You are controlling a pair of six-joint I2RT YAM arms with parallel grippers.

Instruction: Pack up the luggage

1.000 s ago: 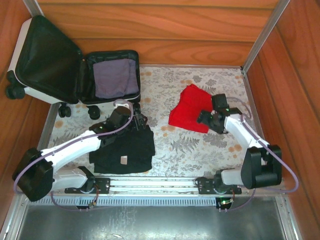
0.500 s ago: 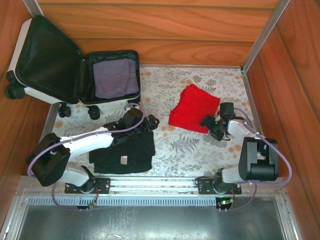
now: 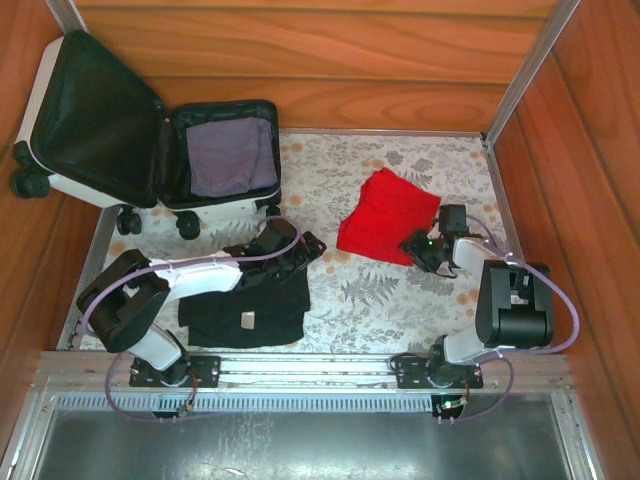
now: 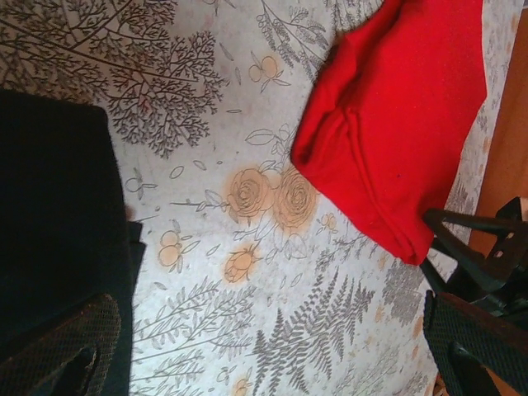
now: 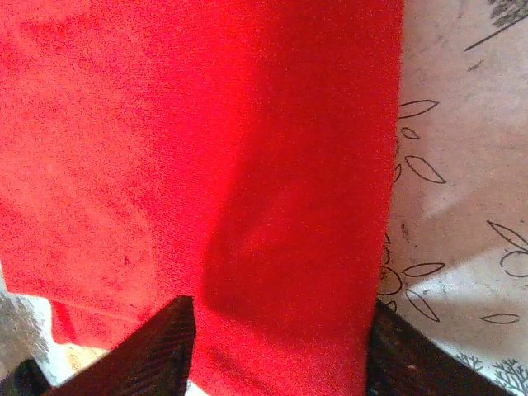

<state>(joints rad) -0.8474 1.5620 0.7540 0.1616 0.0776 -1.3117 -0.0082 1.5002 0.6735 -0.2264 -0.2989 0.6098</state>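
Since a second ago your left arm has reached further right, carrying the left gripper over the right edge of the black garment. Your right arm has lowered the right gripper at the near right corner of the red garment.

The left gripper is spread wide. In its wrist view one finger sits over the black garment's edge and the other is well apart from it, with only patterned worktop between them.

The right gripper is also spread. Its wrist view shows the red garment's near edge lying between the two fingers, which do not press on it; whether they touch the fabric, you cannot tell.

The luggage lies open at the far left corner of the worktop. Its lid half leans against the wooden wall, and a folded grey cloth lies in the half nearer the arms. Both grippers are well apart from it.
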